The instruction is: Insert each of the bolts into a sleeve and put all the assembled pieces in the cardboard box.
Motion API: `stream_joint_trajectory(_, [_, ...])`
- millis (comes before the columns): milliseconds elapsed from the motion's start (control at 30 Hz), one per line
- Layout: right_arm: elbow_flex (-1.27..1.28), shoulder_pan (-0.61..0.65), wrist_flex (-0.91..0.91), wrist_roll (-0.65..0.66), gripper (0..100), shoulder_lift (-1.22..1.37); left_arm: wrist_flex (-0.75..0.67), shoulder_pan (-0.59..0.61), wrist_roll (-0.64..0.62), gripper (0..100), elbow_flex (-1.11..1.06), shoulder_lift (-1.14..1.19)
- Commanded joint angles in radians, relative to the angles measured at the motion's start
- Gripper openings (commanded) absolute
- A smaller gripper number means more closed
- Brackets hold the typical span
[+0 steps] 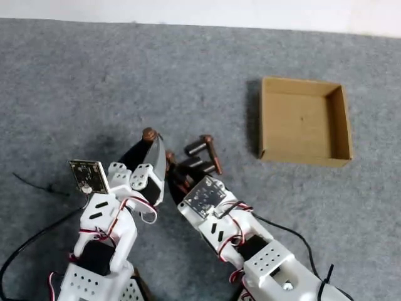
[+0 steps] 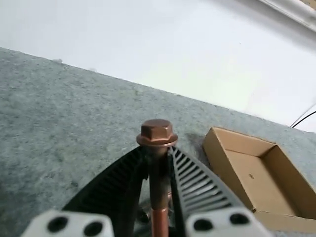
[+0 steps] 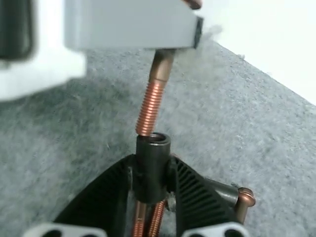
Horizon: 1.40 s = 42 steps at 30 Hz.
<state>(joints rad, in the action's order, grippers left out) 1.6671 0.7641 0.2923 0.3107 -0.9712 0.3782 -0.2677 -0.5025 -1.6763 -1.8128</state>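
Note:
My left gripper [image 2: 158,155] is shut on a copper bolt [image 2: 157,134], hex head up past the fingertips and shaft running down between the fingers. In the high view this left gripper [image 1: 152,141] is left of centre, bolt head [image 1: 149,133] on top. My right gripper [image 3: 152,165] is shut on an upright black sleeve [image 3: 153,160]. The bolt's threaded end [image 3: 151,108] meets the sleeve's open mouth. The cardboard box [image 1: 304,83] lies at the right, nothing visible inside, apart from both grippers.
Loose pieces lie on the grey mat just beyond the grippers: two black sleeves [image 1: 195,148] and a copper bolt [image 1: 212,155]. Another bolt lies beside my right gripper. Cables trail off both arm bases.

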Motion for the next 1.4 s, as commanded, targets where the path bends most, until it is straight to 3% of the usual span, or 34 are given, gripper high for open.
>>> stream_joint_trajectory(0, [0.099, -0.005, 0.033, -0.003, 0.3, -0.018, -0.068, -0.021, 0.005, 1, -0.019, -0.010])
stream_joint_trajectory(800, [0.102, 0.033, 0.033, -0.006, 0.3, -0.018, -0.055, -0.012, -0.002, 1, -0.019, -0.008])
stream_joint_trajectory(1367, [0.099, 0.027, 0.033, -0.006, 0.3, -0.018, 0.071, -0.051, -0.002, 1, -0.019, -0.010])
